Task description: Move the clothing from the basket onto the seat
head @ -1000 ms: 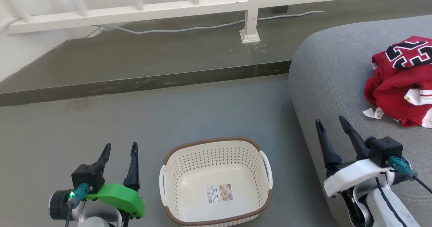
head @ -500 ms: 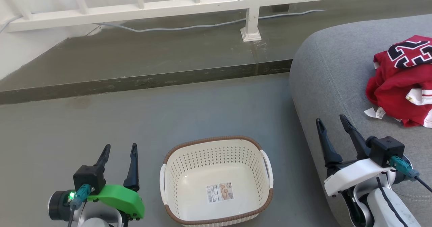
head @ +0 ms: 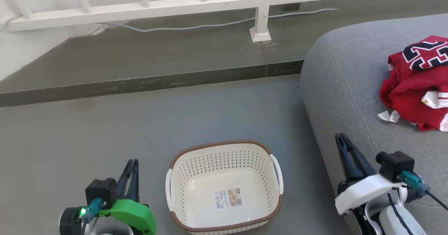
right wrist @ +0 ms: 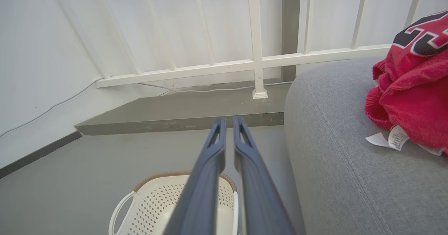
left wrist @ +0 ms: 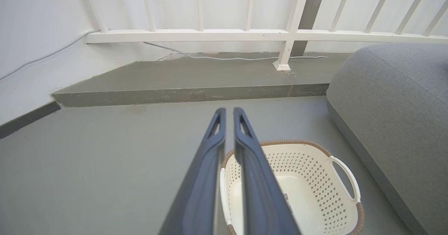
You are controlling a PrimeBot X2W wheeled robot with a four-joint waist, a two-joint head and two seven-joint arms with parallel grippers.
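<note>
A smooth grey concrete floor (head: 140,130) is stretching wide toward a raised step (head: 157,83) and white railing (head: 175,7). The perforated cream basket (head: 224,147) is sitting empty beside the rounded grey fabric seat (head: 343,88), where the crumpled red clothing (head: 413,84) is lying. The left gripper (head: 133,161) and right gripper (head: 340,136) are hovering, fingers nearly together, holding nothing.

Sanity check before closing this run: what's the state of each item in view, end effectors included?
basket: upright on the floor, empty apart from its label sticker
seat: carrying the clothing on top
clothing: crumpled heap, out of the basket
left end effector: shut, holding nothing
right end effector: shut, holding nothing
</note>
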